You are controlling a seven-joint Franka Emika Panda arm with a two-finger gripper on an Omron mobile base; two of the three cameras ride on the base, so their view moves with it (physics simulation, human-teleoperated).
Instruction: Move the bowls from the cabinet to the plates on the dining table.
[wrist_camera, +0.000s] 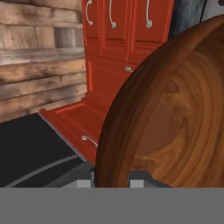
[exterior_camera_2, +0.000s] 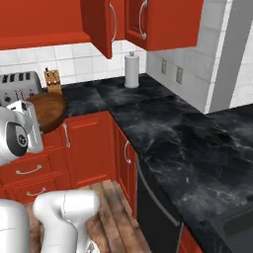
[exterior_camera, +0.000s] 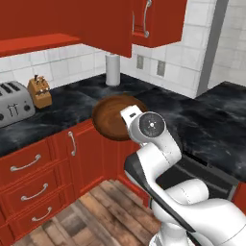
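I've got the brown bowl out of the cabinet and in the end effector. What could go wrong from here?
The end effector pinches only the rim of the brown bowl, which hangs tilted on edge; it may slip or swing during a drive. The bowl is carried low beside the black counter edge and red drawers, so a turn could knock it.

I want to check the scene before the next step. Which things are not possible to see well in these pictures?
- End effector, hand view: only the tips show at the bottom edge, clamped on the brown bowl rim.
- Brown bowl, left base view: its right part is behind the arm.
- Cabinet, right base view: the top edge cuts off part of the inside.
- Toaster, left base view: cut off by the left edge.
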